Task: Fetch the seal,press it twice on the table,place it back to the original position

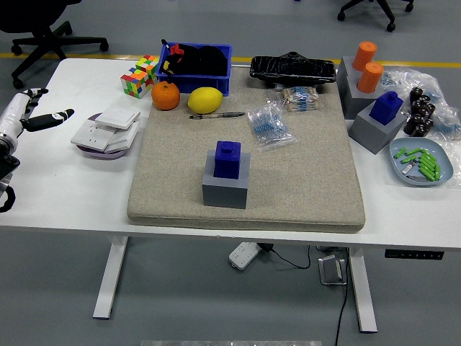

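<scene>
At the left edge of the white surface [65,180], the left hand [25,115] hovers with its fingers [56,116] spread apart, holding nothing. The blue seal [227,158] stands upright in its grey block [225,189] on the beige mat [245,166], well apart from that hand. A second blue seal [388,105] sits in a grey block at right.

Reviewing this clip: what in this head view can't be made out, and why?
- Left hand: cut off by the picture's left edge; only fingers and part of the arm show.
- Right hand: not in view at all.
- Blue bin contents: dark shapes, too small to identify.
- Blue seal on its grey block: its stamping face is hidden inside the block.
- Clear bags: contents too small to tell.
</scene>
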Robot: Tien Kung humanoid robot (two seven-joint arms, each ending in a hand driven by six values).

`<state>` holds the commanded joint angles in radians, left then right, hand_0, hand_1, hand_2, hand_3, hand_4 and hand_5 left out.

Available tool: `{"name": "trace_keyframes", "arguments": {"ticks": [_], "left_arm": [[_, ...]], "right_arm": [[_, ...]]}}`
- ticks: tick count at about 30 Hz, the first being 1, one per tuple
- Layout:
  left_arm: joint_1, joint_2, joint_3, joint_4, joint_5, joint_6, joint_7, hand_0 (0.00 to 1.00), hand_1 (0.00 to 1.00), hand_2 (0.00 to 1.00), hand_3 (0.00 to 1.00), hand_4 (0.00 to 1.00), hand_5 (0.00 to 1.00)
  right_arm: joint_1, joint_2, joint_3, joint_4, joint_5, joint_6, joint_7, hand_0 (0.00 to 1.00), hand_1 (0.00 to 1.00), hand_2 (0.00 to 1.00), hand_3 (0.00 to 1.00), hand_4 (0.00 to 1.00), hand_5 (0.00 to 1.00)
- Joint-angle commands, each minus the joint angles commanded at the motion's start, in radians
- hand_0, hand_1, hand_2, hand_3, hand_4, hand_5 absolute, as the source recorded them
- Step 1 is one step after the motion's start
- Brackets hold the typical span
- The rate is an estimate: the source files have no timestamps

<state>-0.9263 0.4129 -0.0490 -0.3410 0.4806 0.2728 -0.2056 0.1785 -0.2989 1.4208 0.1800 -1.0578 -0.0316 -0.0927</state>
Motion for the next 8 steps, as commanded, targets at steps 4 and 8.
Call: {"name": "trace_keyframes", "arguments": {"ticks": [4, 8], "left_arm": [[-0.001, -0.002, 0.002, 0.000, 0.000, 0.000, 0.000, 0.882, 0.915, 0.951, 0.888, 0.864, 0.435], [0.001, -0.003, 0.003, -0.001, 0.000, -0.001, 0.000, 0.882, 0.915, 0.951, 0.888, 0.864, 0.435]], "right_arm": [[0.005, -0.002, -0.011, 0.000, 0.007, 0.000, 0.001, 0.720, 0.625, 0.620, 0.596, 0.694, 0.487], [0.009, -0.003, -0.021, 0.000, 0.012, 0.000, 0.003, 0.720, 0.625, 0.620, 0.596, 0.694, 0.487]]}}
